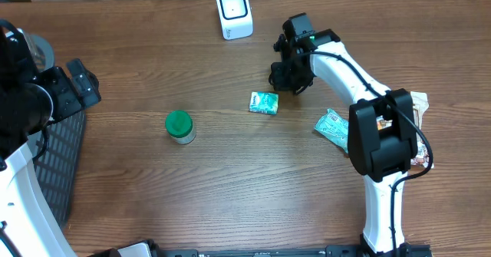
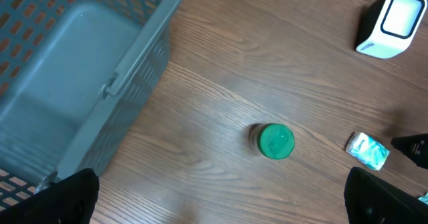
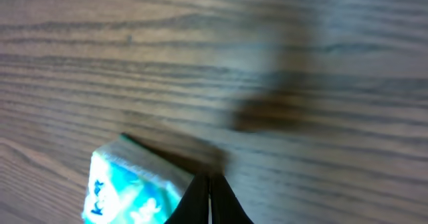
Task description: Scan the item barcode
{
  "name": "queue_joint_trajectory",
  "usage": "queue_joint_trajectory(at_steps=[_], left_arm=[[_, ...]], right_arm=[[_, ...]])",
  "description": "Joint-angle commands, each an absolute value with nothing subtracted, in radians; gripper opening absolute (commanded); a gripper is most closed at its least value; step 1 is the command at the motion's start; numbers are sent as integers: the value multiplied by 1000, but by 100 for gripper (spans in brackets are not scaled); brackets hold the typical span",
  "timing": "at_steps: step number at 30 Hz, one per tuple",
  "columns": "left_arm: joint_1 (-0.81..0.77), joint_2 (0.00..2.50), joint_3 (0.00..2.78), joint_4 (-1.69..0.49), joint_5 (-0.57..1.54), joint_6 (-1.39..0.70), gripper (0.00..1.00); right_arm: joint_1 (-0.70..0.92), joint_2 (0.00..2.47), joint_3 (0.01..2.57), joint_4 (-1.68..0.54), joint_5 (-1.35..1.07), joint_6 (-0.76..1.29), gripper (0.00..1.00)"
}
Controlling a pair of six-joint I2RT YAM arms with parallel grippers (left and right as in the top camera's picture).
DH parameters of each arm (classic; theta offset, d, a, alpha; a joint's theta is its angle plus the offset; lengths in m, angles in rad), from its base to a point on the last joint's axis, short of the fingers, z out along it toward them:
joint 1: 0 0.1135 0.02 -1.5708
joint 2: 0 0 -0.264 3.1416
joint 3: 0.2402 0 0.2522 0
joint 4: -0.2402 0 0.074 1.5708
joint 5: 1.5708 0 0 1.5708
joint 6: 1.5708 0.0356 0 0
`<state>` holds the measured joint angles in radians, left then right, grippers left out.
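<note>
- Your right claw [image 1: 285, 79] is clenched, its tips pressed together with nothing between them, so it holds no item
- The teal packet [image 1: 264, 102], which I take for the item to scan, lies flat on the counter [image 1: 230, 180] just beside that claw, off toward the left arm's side and a little nearer the robot's base
- Its long axis runs roughly side to side across the counter, slightly tilted
- The right arm is much the nearer; your left claw [image 2: 227, 200] hangs released and wide, well apart from the packet, by the basket [image 2: 80, 70]
- The scanner [image 1: 234, 11] stands at the far edge, beyond the packet
- In the right wrist view the packet is blurred and cut off at the bottom edge; no barcode shows, and you cannot tell whether the tips touch it
- A second packet [image 1: 330, 124] is partly hidden by the right arm
</note>
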<state>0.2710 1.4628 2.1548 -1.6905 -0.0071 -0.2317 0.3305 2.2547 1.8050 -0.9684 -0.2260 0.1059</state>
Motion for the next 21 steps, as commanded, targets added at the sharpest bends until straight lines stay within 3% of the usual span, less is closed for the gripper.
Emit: queue_joint_trajectory(at_steps=[1,8,17,19,21], left_arm=[[274,1464,2160,-1689,-3,-213,100],[274,1464,2160,-1689,-3,-213,100],[274,1464,2160,-1689,-3,-213,100],[274,1464,2160,-1689,-3,-213,100],[274,1464,2160,-1689,-3,-213,100]], right_arm=[[361,2270,1794,-989,-213,161,4],[364,2270,1794,-1142,-180,297,4],[364,2251,1827,-1282,-221,225,6],[361,2230,1838,-1298,-247,173,30],[356,2208,1838,-1304,-248,156,45]])
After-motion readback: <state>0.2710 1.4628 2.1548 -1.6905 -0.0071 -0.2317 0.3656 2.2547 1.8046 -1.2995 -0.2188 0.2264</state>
